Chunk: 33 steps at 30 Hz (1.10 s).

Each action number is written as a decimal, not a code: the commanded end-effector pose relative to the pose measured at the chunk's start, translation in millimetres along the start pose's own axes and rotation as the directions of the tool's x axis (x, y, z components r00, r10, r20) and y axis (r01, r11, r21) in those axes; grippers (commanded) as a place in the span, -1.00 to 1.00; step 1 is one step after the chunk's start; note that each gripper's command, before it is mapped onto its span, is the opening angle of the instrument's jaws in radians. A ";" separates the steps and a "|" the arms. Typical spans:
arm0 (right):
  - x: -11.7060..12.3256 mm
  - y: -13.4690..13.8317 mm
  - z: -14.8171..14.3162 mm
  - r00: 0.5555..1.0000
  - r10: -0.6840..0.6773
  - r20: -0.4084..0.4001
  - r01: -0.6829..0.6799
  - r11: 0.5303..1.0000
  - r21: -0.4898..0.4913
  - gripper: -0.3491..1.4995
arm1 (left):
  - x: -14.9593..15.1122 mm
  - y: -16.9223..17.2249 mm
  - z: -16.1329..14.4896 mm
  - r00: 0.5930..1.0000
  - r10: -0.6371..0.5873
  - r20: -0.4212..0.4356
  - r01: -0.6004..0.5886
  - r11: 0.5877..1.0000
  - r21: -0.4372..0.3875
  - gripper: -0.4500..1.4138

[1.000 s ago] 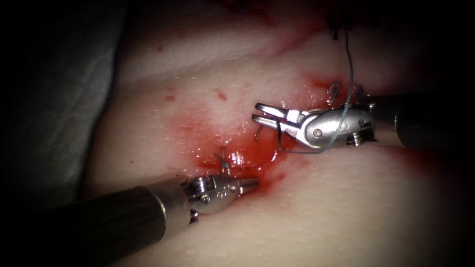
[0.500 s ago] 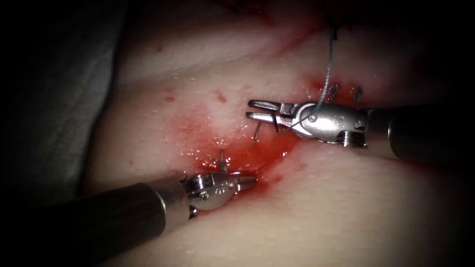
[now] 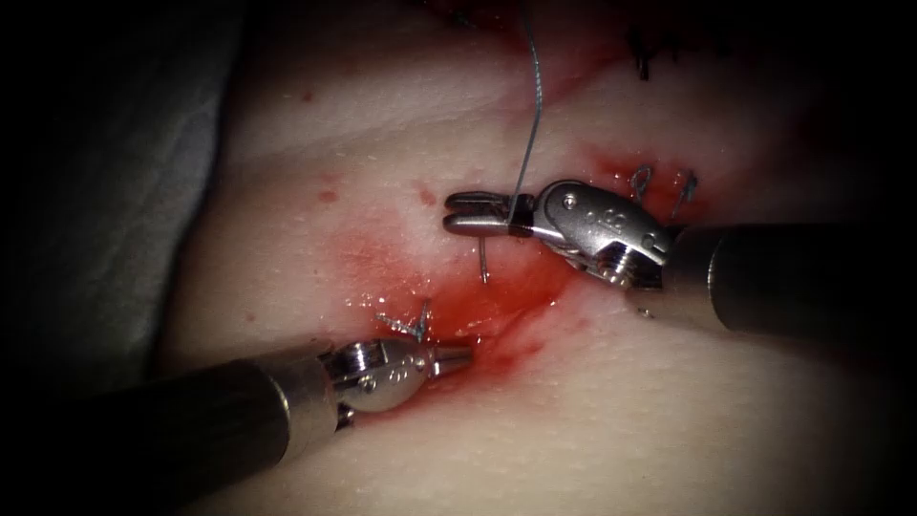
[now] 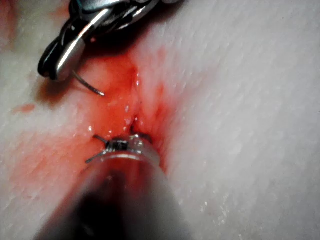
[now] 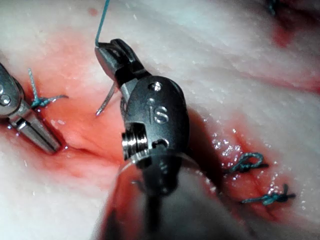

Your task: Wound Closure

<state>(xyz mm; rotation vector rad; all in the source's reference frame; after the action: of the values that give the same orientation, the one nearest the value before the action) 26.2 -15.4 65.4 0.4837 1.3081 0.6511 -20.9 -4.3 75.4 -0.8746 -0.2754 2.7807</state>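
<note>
Right gripper [image 3: 478, 212] pinches my thin curved steel needle [image 3: 484, 263], its tip in the pork tissue [image 3: 669, 411], trailing blue-green thread [image 3: 531, 115]; left gripper [image 3: 457, 356], pressed together, holds nothing. Next calls for re-aiming.

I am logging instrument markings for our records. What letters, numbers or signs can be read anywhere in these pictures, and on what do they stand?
"IS", as it seems to read: stamped on the metal wrist housing of the right tool, seen in the right wrist view.
Small stamped marks on the same housing in the endoscope view: too small to read.
Small marks on the wrist of the left tool: too small to read.
The tissue, needle and thread bear no text.
</note>
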 end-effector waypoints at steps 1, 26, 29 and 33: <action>-0.2 0.0 1.0 0.999 0.043 0.001 -0.043 0.999 -0.008 -1.00 | 0.1 0.4 1.0 1.000 -0.001 0.000 0.001 1.000 0.000 -1.00; -4.0 -4.3 0.0 0.827 0.520 0.217 -0.530 0.848 -0.012 -1.00 | 0.5 0.5 0.7 1.000 -0.005 0.000 0.005 1.000 -0.002 -1.00; -4.1 -4.6 0.0 0.786 0.577 0.220 -0.594 0.804 0.014 -1.00 | 0.6 0.5 0.6 1.000 -0.006 0.000 0.006 1.000 -0.003 -1.00; -4.2 -4.8 -0.3 0.728 0.651 0.213 -0.673 0.738 0.048 -1.00 | 0.6 0.5 0.6 1.000 -0.006 0.000 0.006 1.000 -0.004 -1.00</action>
<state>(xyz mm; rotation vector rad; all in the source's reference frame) 25.3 -21.7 64.7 1.1349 0.9796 1.1065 -21.2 -4.4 74.8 -0.8720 -0.2800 2.7757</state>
